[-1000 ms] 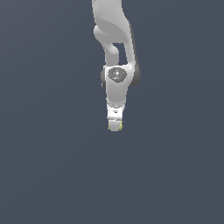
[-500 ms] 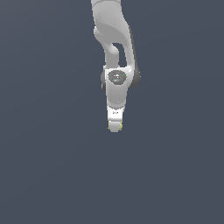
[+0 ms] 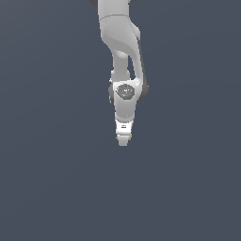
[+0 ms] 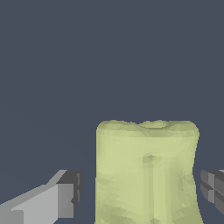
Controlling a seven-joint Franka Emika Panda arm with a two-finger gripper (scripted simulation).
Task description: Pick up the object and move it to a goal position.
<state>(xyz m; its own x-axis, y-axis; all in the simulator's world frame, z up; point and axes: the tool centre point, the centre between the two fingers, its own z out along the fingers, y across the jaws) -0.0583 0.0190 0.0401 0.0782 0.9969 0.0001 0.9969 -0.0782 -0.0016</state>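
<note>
The object (image 4: pixel 146 173) is a pale yellow-green lumpy block that fills the lower middle of the wrist view. It stands between my two fingers, with one grey fingertip (image 4: pixel 65 199) a small gap away on one side and the other fingertip (image 4: pixel 213 188) close on the other side. My gripper (image 4: pixel 140 192) is open around it. In the exterior view the white gripper (image 3: pixel 123 140) points down at the middle, and only small green slivers of the object (image 3: pixel 130 136) show beside its tip.
The white arm (image 3: pixel 120 42) comes down from the top of the exterior view. A plain dark grey-blue surface (image 3: pixel 56 179) lies all around.
My gripper has moved a little lower in the exterior view, down around the object. The object has stayed in place.
</note>
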